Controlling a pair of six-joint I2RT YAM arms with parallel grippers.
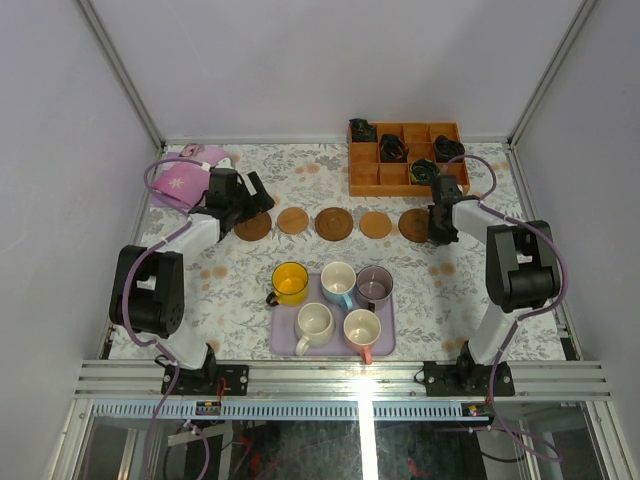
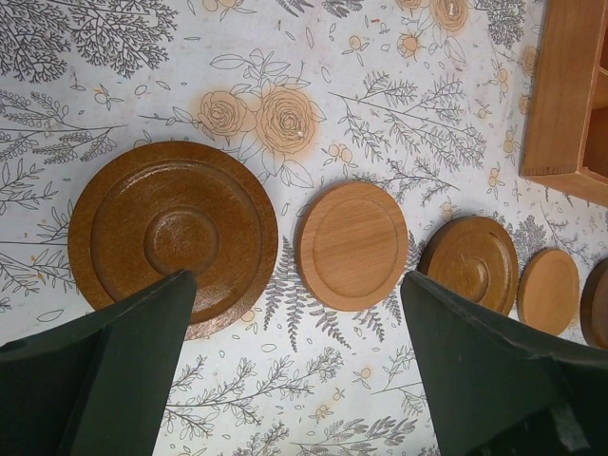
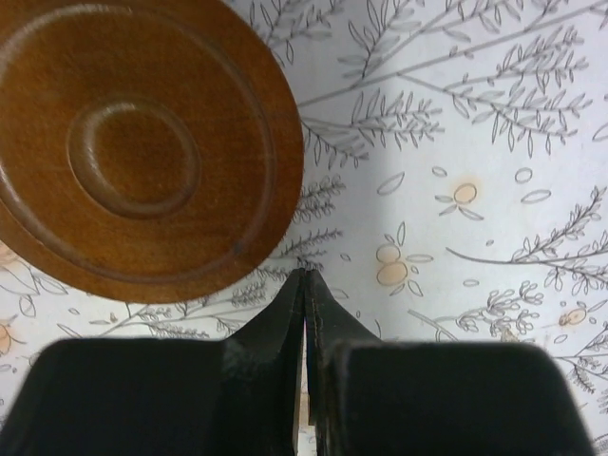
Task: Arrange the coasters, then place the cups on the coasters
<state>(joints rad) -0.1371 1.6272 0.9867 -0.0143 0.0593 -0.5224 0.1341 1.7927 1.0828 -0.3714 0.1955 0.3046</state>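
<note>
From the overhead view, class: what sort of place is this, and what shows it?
Likely a robot lab cell: plain enclosure walls, two arms bolted to an aluminium rail, coasters set in a row.

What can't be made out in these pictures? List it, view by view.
Top view: the black items in the orange-brown wooden compartment box are too small to identify.
Left wrist view: the rightmost dark brown round wooden coaster is cut off by the right edge.
Right wrist view: the same coaster runs past the top and left edges; whether the shut right gripper touches it is unclear.
</note>
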